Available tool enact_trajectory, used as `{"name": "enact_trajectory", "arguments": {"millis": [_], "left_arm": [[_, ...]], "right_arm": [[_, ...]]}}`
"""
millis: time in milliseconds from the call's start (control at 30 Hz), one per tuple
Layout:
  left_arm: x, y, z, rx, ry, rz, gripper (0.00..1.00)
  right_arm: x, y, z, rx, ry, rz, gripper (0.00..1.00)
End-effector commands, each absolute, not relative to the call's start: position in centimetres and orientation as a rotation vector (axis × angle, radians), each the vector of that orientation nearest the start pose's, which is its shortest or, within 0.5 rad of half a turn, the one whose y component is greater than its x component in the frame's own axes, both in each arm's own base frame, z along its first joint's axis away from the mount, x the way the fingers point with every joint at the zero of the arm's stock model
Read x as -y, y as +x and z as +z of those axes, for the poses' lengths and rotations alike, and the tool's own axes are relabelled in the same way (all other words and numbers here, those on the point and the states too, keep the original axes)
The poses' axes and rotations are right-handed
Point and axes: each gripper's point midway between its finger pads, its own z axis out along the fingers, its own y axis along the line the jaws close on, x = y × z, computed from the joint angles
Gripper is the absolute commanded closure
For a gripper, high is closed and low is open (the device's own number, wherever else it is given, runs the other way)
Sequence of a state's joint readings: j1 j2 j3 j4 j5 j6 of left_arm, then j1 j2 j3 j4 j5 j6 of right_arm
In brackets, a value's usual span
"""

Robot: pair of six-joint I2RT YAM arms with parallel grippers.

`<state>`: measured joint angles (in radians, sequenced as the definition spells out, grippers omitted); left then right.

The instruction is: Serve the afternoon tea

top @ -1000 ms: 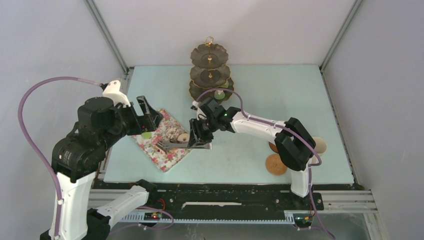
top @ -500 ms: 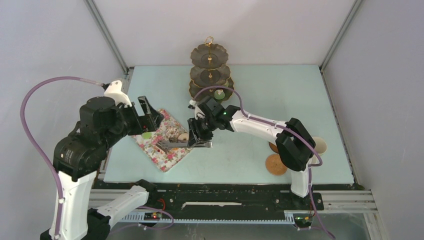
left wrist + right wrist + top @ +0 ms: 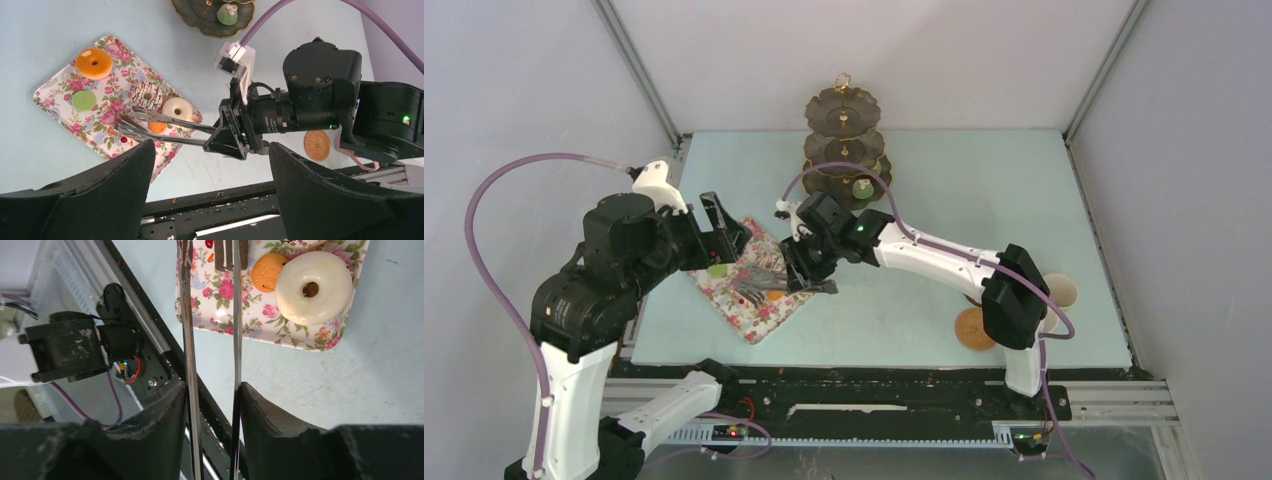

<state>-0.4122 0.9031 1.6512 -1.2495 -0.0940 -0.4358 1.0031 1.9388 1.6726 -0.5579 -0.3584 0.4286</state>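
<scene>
I am seeing the white doughnut [image 3: 314, 287] lying on the edge of the floral cloth [image 3: 60, 85] nearest the right gripper [image 3: 212, 405], with a small orange piece [image 3: 269, 271] touching its side. A chocolate piece [image 3: 145, 93] is sitting just beside it, while an orange doughnut [image 3: 94, 63] and a green disc [image 3: 83, 100] are resting further along the cloth. The right gripper is clamping the grey tongs [image 3: 237, 340] by their handle end. Their tips are reaching over the cloth next to the orange piece; I cannot tell whether they are touching it. The left gripper [image 3: 722, 228] is hovering by the cloth's opposite side, fingers spread wide, gripping nothing. A green cake [image 3: 227, 14] is sitting on the tiered stand [image 3: 829, 110]. A brown coaster [image 3: 975, 328] and a cream cup [image 3: 1061, 291] are lying near the right arm's base.
</scene>
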Motion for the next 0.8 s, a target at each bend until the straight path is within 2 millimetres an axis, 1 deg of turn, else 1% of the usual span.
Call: {"name": "enact_trajectory", "arguments": {"millis": [0,200,367,633,767], "left_arm": [[8.3,18.3,38.4,-2.073,-0.069,-0.433,0.09],[8.2,18.4,38.7,-2.068,-0.074,-0.426,0.09],[8.3,18.5,38.6,-2.074,-0.072,-0.429,0.09],[8.4,18.6,38.6,-2.079,-0.066,-0.433,0.09],[8.7,18.6,38.6,-2.082,-0.062,-0.443,0.09]], "right_arm": [[-46.2,20.4,16.5,-2.372,-1.010,0.901,0.56],[-46.0,19.6,15.7,-2.352,-1.076,0.797,0.57],[-46.3,18.8,15.4,-2.321,-1.121,0.744,0.57],[-46.7,17.8,15.0,-2.305,-1.137,0.698,0.56],[-46.6,17.8,14.4,-2.321,-1.117,0.655,0.57]]}}
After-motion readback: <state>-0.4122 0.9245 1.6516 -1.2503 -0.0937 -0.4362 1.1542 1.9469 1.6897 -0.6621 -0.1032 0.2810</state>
